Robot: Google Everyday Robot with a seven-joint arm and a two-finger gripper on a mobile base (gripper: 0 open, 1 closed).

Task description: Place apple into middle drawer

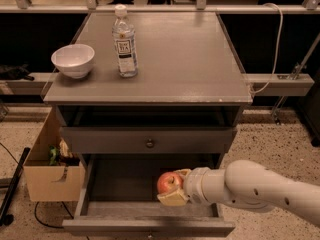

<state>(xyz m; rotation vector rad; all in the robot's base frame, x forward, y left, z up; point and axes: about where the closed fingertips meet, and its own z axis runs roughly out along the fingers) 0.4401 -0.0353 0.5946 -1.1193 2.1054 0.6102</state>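
Note:
The red apple (168, 182) with a yellowish patch is held in my gripper (175, 186), whose tan fingers (171, 199) are shut on it from the right. The white arm reaches in from the lower right. The apple sits low inside the open middle drawer (120, 184), right of its centre, over the drawer floor. I cannot tell whether the apple touches the floor. The knobbed drawer front (149, 143) just above is shut.
A white bowl (73, 60) and a clear water bottle (124, 41) stand on the grey cabinet top (190, 59). A cardboard box (47, 171) with items sits on the floor to the left of the cabinet. A white cable (272, 44) hangs at the right.

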